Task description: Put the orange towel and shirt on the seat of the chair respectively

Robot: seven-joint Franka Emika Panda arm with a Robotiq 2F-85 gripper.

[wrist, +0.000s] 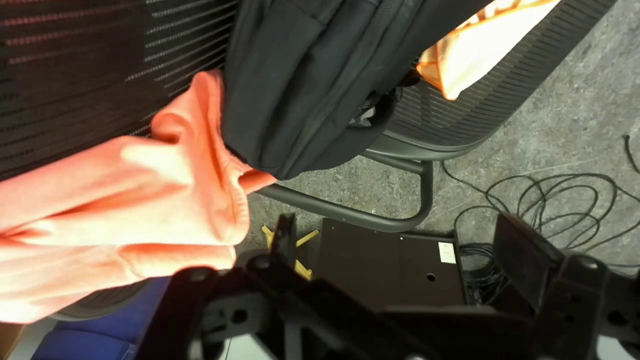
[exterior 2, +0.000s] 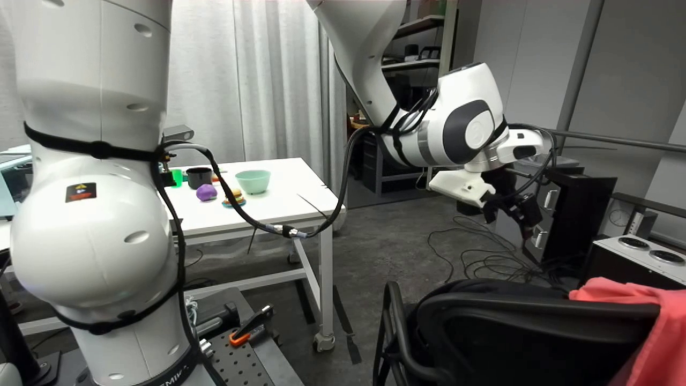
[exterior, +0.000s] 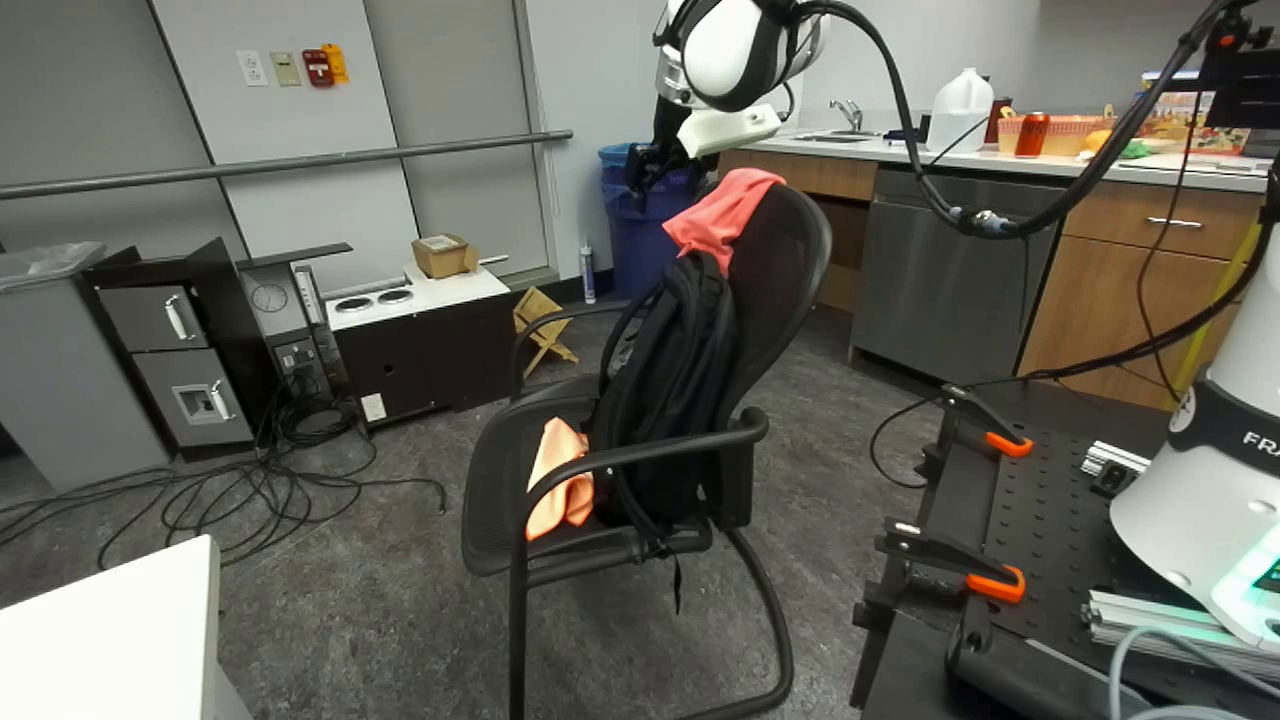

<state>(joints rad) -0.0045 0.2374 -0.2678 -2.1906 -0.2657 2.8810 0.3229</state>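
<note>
I see the chair (exterior: 795, 270) in all three views. The towel (exterior: 560, 495), orange, lies on the chair's seat, just beside the bag (exterior: 665, 400), which stands on the same seat and leans on the backrest. In an exterior view an armrest crosses in front of the towel; my wrist view crops it at the top border and shows much of it bleached by light. The pink cloth (wrist: 165, 200) is draped over the top of the chair's backrest, and on the seat side its lower end meets the top of the bag. From the folds I can't tell whether it is a shirt.

I have the claw (wrist: 400, 240) up near the top of the chair's backrest, close to the pink cloth. Its fingers are wide apart, and through the gap I look past the chair to the stove (exterior: 440, 350). Cables (exterior: 318, 425) lie looped on the floor (exterior: 380, 620) ahead of the chair's seat.

Beyond the chair, in an exterior view, I also have a wooden stand (exterior: 543, 330), a blue bin (exterior: 645, 255), and the counter (exterior: 890, 152) with a jug (exterior: 962, 115) and a red can (exterior: 1032, 135) on it. The arm base (exterior: 1200, 520) is well apart from the chair. So is the bench (exterior 2: 289, 198), in an exterior view, which carries a bowl (exterior 2: 253, 182), a cup (exterior 2: 199, 178) and a round purple thing (exterior 2: 206, 193).
</note>
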